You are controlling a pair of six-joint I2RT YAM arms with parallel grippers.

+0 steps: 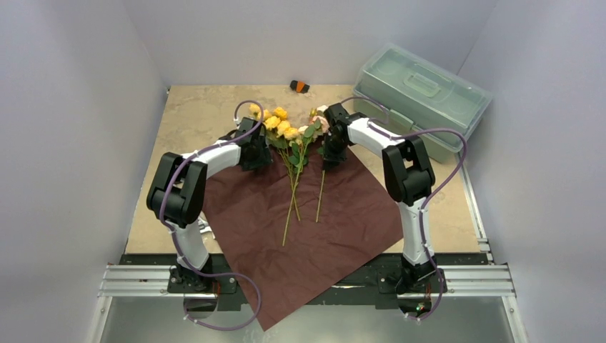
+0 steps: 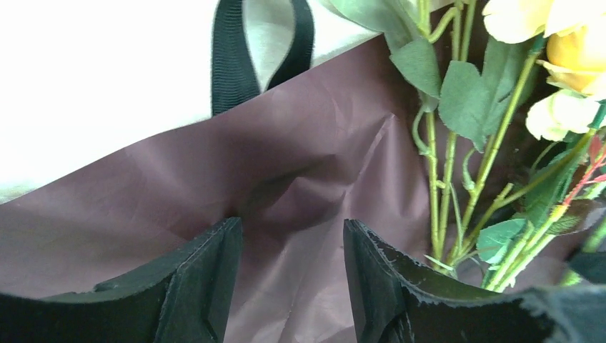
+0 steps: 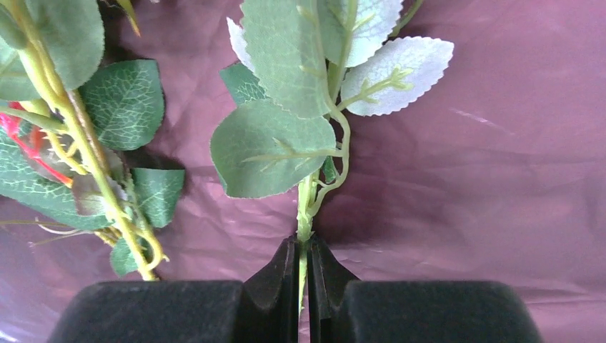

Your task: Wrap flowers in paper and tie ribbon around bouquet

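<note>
The big crinkly dark red paper sheet (image 1: 314, 229) lies on the table (image 1: 200, 114); the yellow and pink flowers (image 1: 286, 132) with long green stems lie on its far half; the right gripper (image 3: 301, 246) pinches one thin stem (image 3: 306, 214); the left gripper (image 2: 291, 225) is spread over bare paper, holding nothing; a black ribbon loop (image 2: 227, 64) peeks past the paper's edge.

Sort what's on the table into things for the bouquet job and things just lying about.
For the job: flowers, dark red paper, black ribbon.
Lying about: pale green plastic box, small orange-and-black object at the far edge.
</note>
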